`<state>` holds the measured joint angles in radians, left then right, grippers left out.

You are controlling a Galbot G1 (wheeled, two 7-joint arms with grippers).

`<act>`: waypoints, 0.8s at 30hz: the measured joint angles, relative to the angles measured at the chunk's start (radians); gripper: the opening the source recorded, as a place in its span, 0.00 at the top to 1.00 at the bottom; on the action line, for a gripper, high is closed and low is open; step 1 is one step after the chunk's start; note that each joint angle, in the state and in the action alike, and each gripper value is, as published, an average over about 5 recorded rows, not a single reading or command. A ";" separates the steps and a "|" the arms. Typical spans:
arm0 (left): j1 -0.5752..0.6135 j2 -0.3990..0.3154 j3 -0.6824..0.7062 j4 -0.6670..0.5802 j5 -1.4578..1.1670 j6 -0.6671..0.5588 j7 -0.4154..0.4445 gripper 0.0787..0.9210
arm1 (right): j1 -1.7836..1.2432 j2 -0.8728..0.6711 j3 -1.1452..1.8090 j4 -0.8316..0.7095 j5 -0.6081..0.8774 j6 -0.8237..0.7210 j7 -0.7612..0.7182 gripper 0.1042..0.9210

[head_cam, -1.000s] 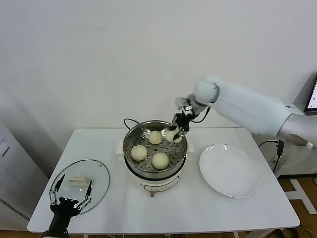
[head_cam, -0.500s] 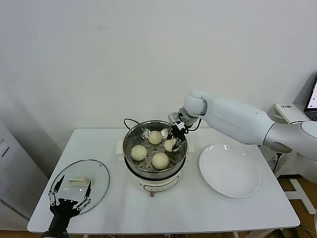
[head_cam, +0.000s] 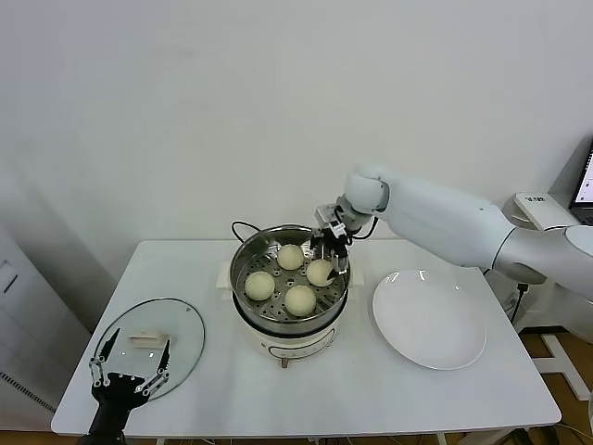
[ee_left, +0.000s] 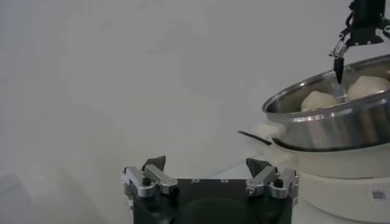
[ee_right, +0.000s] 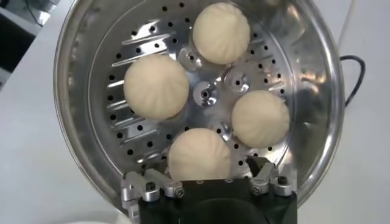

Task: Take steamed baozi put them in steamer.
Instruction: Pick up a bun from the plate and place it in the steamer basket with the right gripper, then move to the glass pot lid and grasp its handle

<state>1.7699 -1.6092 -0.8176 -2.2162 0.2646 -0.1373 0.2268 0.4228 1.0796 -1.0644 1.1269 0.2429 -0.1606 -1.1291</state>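
Note:
The steamer (head_cam: 239,278) is a shiny steel pot on a white base at the table's middle. Four cream-white baozi lie on its perforated tray (head_cam: 290,257) (head_cam: 259,285) (head_cam: 299,299) (head_cam: 320,272). My right gripper (head_cam: 331,250) hovers over the pot's far right rim, just beside the nearest bun, open and empty. In the right wrist view its fingers (ee_right: 204,173) stand wide on either side of one bun (ee_right: 199,155), with the others (ee_right: 156,86) (ee_right: 221,32) (ee_right: 260,119) beyond. My left gripper (head_cam: 130,371) is parked open at the front left; its open fingers also show in the left wrist view (ee_left: 206,164).
A flat white plate (head_cam: 429,318) lies bare to the right of the steamer. A round glass lid (head_cam: 153,343) lies at the front left under my left gripper. A black cord (head_cam: 243,227) runs behind the pot.
My right gripper brought the fourth bun down into the steamer's right side, let it go, and is still down beside it. The left arm has not moved.

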 measured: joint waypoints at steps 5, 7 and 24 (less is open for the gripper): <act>-0.001 0.000 0.003 -0.005 -0.001 0.000 0.000 0.12 | 0.001 -0.040 0.043 -0.005 0.183 -0.013 0.065 0.12; -0.003 0.000 0.005 -0.006 0.000 0.000 0.000 0.12 | -0.014 -0.064 0.073 -0.002 0.265 -0.008 0.120 0.12; -0.045 0.000 0.041 0.001 0.039 0.013 -0.037 0.12 | -0.734 -0.248 0.857 0.141 0.621 0.183 0.799 0.12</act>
<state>1.7248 -1.6091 -0.7765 -2.2151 0.3033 -0.1247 0.1903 -0.3116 0.8313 -0.2072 1.2676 0.8641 0.0226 -0.3298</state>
